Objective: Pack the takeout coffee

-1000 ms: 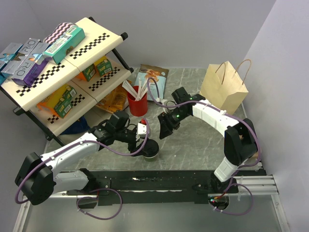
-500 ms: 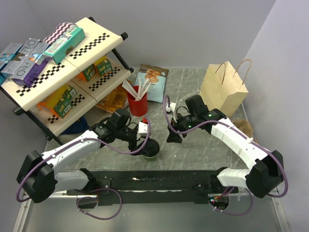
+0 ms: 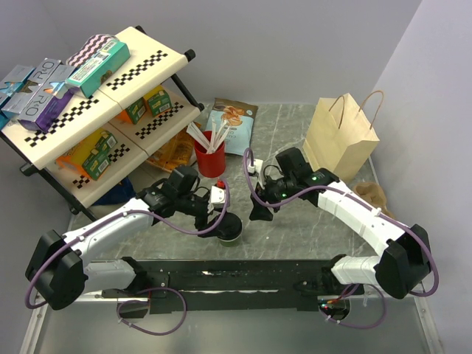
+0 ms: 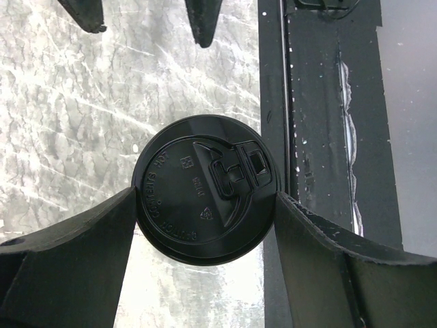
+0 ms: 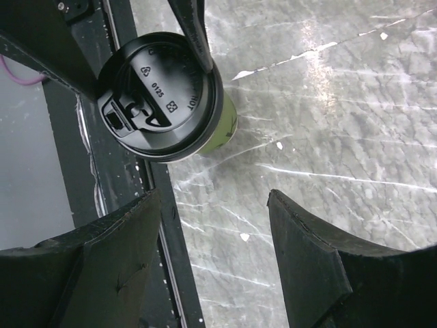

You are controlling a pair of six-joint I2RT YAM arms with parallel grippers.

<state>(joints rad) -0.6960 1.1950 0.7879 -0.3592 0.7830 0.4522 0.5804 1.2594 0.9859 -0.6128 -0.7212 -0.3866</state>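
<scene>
The takeout coffee is a green cup under a round black lid, standing on the marble table by the black front rail. My left gripper is shut on it, and both pads press the lid's rim in the left wrist view. My right gripper hangs open just right of the cup with only bare marble between its fingers. From the right wrist, the cup shows at upper left with a left finger laid against its lid.
A brown paper bag stands open at the back right. A red cup with white stirrers and a snack pouch sit behind the coffee. A checkered shelf of boxes fills the left. The black rail runs along the near edge.
My right arm has swung outward, turning its open gripper and raising it slightly. The left gripper and the cup have barely moved.
</scene>
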